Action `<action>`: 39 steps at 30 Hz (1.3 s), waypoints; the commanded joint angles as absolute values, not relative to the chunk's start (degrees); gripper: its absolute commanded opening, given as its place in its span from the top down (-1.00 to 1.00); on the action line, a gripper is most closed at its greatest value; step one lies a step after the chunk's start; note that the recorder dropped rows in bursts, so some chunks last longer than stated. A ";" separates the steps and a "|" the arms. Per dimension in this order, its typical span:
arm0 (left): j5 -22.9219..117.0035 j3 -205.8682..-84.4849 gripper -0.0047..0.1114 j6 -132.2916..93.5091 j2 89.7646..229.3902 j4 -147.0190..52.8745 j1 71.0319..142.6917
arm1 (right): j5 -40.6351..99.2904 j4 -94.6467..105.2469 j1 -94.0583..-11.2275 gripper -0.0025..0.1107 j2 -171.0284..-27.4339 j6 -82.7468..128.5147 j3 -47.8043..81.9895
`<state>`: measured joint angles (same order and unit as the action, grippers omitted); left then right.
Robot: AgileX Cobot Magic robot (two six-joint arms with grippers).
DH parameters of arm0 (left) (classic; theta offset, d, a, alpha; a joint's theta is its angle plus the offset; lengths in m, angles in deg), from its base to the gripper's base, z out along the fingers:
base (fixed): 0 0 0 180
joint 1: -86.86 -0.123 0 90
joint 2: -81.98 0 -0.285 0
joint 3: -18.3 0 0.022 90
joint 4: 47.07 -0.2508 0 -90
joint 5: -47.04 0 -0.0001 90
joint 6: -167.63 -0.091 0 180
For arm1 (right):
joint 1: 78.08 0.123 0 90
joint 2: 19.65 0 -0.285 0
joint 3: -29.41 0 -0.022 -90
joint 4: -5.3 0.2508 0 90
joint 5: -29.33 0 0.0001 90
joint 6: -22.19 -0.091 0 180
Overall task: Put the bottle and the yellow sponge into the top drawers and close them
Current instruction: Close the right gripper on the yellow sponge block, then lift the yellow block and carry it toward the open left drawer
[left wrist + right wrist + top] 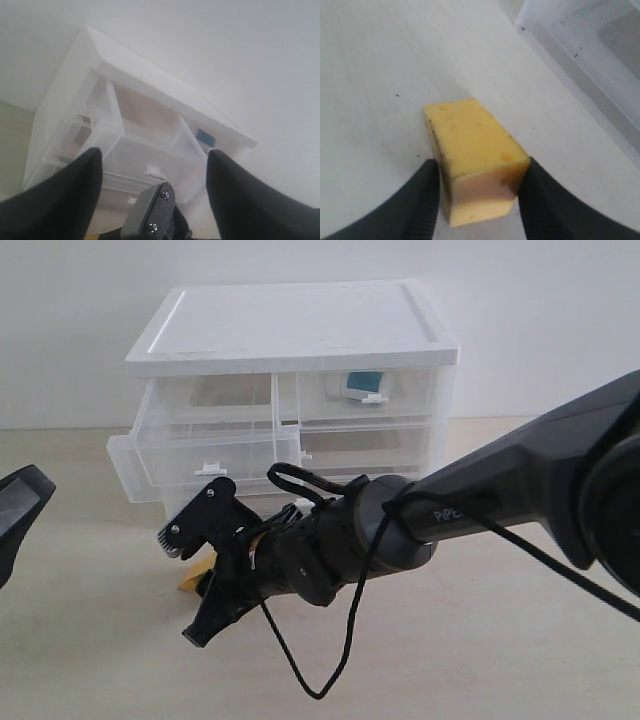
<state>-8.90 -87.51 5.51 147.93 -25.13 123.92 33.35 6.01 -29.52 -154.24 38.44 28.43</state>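
The yellow sponge lies on the table in front of the cabinet, with only a sliver of it showing in the exterior view. My right gripper reaches across to it, and both fingers press its sides. The top left drawer is pulled out, and nothing shows inside it. The top right drawer is pushed in, and the bottle shows through its front. My left gripper hangs open and empty, facing the cabinet, with the bottle's teal label in its view.
The white-topped drawer cabinet stands at the back against the wall. A lower full-width drawer is shut. The right arm's black cable loops down over the table. A translucent drawer edge lies close to the sponge.
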 commanded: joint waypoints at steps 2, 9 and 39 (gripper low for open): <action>-8.96 -87.28 -0.06 5.21 147.50 -24.97 124.13 | 33.21 6.03 -29.55 0.68 -154.43 37.21 28.37; -8.96 -87.28 -0.06 5.21 147.50 -24.97 124.13 | 30.85 6.03 -29.43 0.91 -154.43 37.07 28.37; -9.06 -87.28 -0.06 5.11 147.50 -24.75 124.13 | 10.82 6.47 -24.95 0.96 -141.10 36.67 28.15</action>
<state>-8.90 -87.51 5.51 147.93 -25.13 123.92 11.91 6.22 -25.51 -143.51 36.72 28.16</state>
